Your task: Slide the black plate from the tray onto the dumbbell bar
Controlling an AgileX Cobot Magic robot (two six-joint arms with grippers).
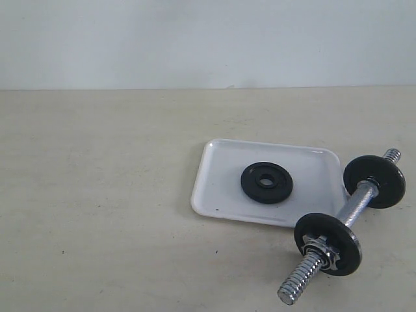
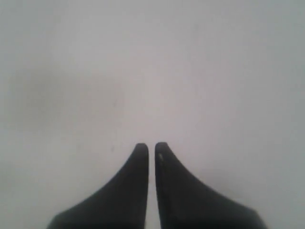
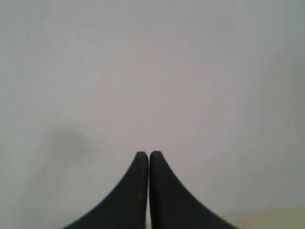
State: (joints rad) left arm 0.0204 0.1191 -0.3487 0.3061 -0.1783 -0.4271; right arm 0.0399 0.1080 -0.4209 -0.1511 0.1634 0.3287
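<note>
The small black plate [image 1: 266, 182] lies flat in the middle of the white tray [image 1: 218, 175]. To the tray's right the chrome dumbbell bar [image 1: 357, 207] lies slanted on the table, with one black disc [image 1: 328, 244] near its front threaded end and another [image 1: 374, 182] near its far end. Neither arm shows in the exterior view. My left gripper [image 2: 151, 145] is shut with nothing between its fingers, facing a blank pale surface. My right gripper [image 3: 148, 153] is likewise shut and empty.
The beige table [image 1: 97, 214] stretches wide to the left of the tray. A pale wall [image 1: 195, 39] stands behind the table. The bar's front threaded end [image 1: 296, 281] reaches close to the table's near edge.
</note>
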